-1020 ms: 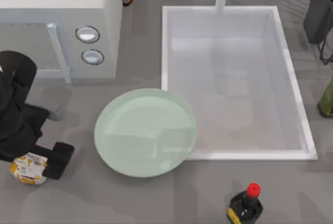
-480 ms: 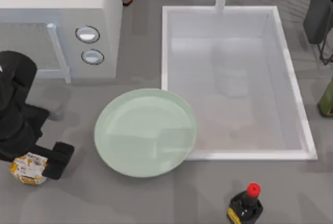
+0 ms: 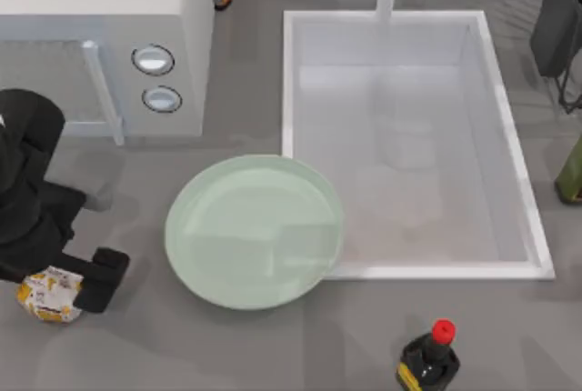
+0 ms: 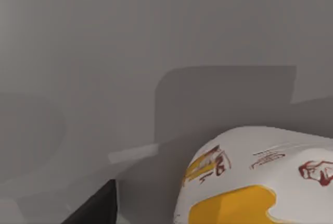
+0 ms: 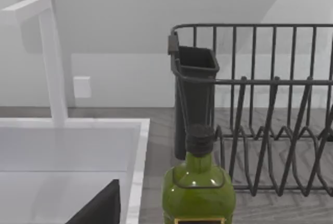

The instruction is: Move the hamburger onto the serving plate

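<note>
the hamburger [image 3: 50,294] sits at the table's front left corner. the left gripper [image 3: 62,289] is down around it, one dark finger [image 3: 102,279] on its plate side; whether the fingers pinch it cannot be told. the serving plate [image 3: 255,231] lies to the right, mid-table, with bare grey table between. the sink [image 3: 414,271] borders the plate's far right. the right arm [image 3: 556,18] is out of the top view.

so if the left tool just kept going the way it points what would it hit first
Most likely the paper-wrapped hamburger with yellow print, which sits right ahead of the left tool in its wrist view and between its fingers from above. Just beyond lies the grey countertop. Depth is hard to judge, so contact may already exist.
</note>
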`<state>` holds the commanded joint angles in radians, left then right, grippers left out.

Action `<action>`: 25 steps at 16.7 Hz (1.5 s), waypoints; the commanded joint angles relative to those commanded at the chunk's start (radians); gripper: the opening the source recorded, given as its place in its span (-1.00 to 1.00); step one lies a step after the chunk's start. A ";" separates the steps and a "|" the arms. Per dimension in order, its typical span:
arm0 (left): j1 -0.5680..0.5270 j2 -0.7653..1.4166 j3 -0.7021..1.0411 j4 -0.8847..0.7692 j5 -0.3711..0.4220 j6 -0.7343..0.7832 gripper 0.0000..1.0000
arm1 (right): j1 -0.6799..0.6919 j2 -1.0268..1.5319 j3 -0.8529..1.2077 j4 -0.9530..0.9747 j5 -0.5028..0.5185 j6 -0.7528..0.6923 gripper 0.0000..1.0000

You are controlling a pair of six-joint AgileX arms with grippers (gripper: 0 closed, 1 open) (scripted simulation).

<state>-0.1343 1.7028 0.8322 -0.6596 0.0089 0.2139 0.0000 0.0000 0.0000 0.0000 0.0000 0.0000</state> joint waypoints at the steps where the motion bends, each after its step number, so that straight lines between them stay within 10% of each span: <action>1: -0.001 0.000 0.003 -0.003 0.000 0.001 -1.00 | 0.000 0.000 0.000 0.000 0.000 0.000 1.00; 18: -0.006 -0.156 0.264 -0.426 -0.001 -0.014 -1.00 | 0.000 0.000 0.000 0.000 0.000 0.000 1.00; 25: -0.102 0.019 0.464 -0.516 -0.018 -0.378 -1.00 | 0.000 0.000 0.000 0.000 0.000 0.000 1.00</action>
<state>-0.2365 1.7215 1.2964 -1.1757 -0.0090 -0.1644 0.0000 0.0000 0.0000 0.0000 0.0000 0.0000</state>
